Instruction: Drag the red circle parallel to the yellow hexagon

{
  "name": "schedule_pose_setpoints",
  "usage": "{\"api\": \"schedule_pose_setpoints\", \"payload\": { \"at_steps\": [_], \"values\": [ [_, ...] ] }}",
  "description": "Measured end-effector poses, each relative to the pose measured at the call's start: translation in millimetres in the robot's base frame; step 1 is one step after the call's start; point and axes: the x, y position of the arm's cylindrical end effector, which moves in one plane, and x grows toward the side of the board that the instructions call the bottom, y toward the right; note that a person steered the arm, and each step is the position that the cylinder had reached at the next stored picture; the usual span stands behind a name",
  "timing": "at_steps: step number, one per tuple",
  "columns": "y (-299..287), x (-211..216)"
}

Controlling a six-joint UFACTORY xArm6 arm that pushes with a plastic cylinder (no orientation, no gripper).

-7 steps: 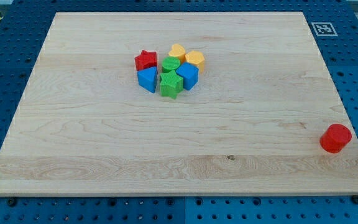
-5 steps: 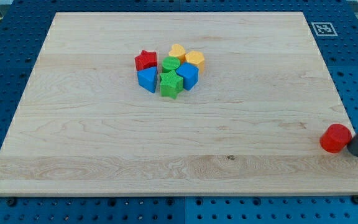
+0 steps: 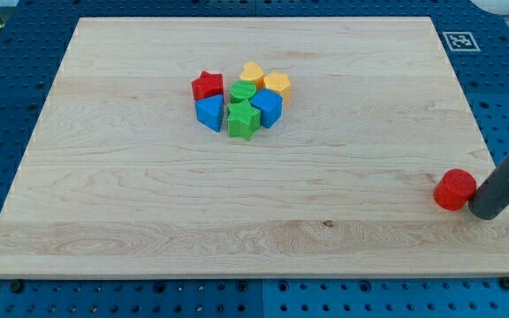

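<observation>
The red circle (image 3: 455, 190) lies near the board's right edge, low in the view. My tip (image 3: 484, 211) touches its right side, the dark rod rising to the view's upper right. The yellow hexagon (image 3: 277, 85) sits at the right top of a cluster of blocks left of the board's centre, far from the red circle.
The cluster also holds a red star (image 3: 207, 86), a yellow heart-like block (image 3: 252, 72), a green circle (image 3: 242, 92), a green star (image 3: 242, 119) and two blue blocks (image 3: 208, 112) (image 3: 267, 108). A black-and-white marker (image 3: 459, 41) sits at the board's top right corner.
The rod entered from the view's right and reached the red circle. The red circle has slid left by a small amount with the tip behind it. The cluster has not moved.
</observation>
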Motion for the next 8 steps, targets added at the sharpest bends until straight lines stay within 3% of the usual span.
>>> {"api": "schedule_pose_setpoints", "payload": {
  "at_steps": [8],
  "values": [
    [-56, -33]
  ]
}}
